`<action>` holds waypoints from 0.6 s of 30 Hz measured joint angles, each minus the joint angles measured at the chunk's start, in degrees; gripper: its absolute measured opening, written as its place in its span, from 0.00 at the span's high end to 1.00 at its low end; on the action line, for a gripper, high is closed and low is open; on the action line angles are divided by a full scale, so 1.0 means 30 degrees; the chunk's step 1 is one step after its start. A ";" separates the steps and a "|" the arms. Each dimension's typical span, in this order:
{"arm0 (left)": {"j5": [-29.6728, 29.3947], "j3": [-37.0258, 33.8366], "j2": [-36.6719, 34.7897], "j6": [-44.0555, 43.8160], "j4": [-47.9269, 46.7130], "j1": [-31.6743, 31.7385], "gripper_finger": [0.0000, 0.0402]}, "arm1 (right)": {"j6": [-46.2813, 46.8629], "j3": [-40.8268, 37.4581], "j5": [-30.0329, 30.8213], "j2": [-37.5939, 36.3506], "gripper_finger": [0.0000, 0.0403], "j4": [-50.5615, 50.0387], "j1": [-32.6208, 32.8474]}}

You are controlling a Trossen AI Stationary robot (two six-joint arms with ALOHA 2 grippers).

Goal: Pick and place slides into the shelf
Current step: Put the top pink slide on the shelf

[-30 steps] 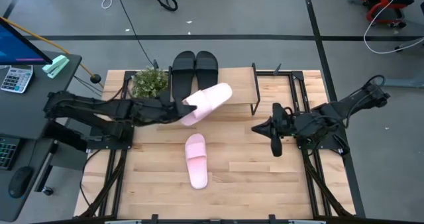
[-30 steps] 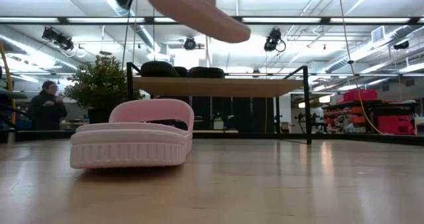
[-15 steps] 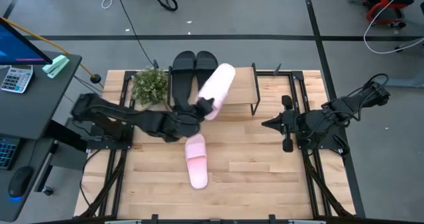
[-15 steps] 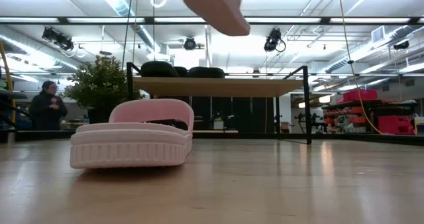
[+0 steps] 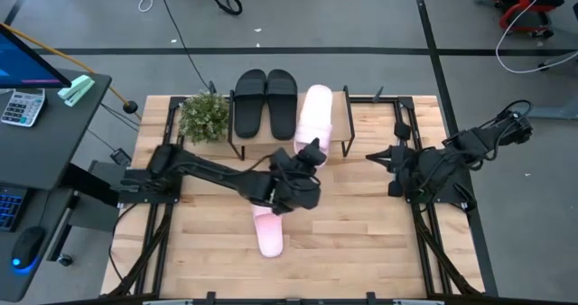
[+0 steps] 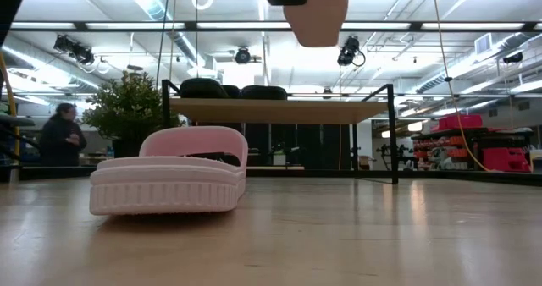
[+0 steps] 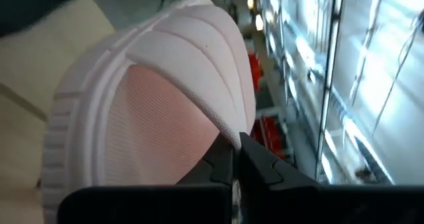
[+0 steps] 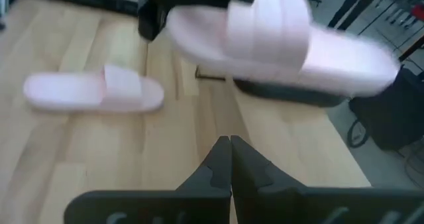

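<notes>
Slide (image 5: 315, 112) now lengthwise over shelf (image 5: 339, 117)

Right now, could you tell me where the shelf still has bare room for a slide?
The shelf is bare right of the black slides, under the pink slide the left hand carries. Its left end is crowded.

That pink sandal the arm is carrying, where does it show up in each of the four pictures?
High view: carried pink slide over the shelf, beside the black slides.
Low view: top edge, above the shelf, carried pink slide.
Left wrist view: left and middle, sole showing.
Right wrist view: upper part.
Shared landmark: the other pink slide on the table.
</notes>
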 joint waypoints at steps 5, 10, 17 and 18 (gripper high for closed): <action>-0.1284 0.1485 0.1385 -0.0491 0.0033 0.0482 0.98 | 0.0011 0.0000 -0.0211 0.0011 1.00 -0.0596 0.0000; -0.1187 0.1556 0.2039 -0.1096 0.0262 0.1137 0.98 | 0.0278 0.0000 -0.0233 0.0011 1.00 -0.0600 0.0000; 0.0696 0.1542 0.3238 -0.4151 0.0311 0.2099 0.98 | 0.1126 0.0000 -0.0386 0.0018 1.00 -0.0604 0.0000; 0.0699 0.1542 0.3447 -0.4710 0.0298 0.2186 0.98 | 0.1198 0.0000 -0.0386 0.0018 1.00 -0.0604 0.0000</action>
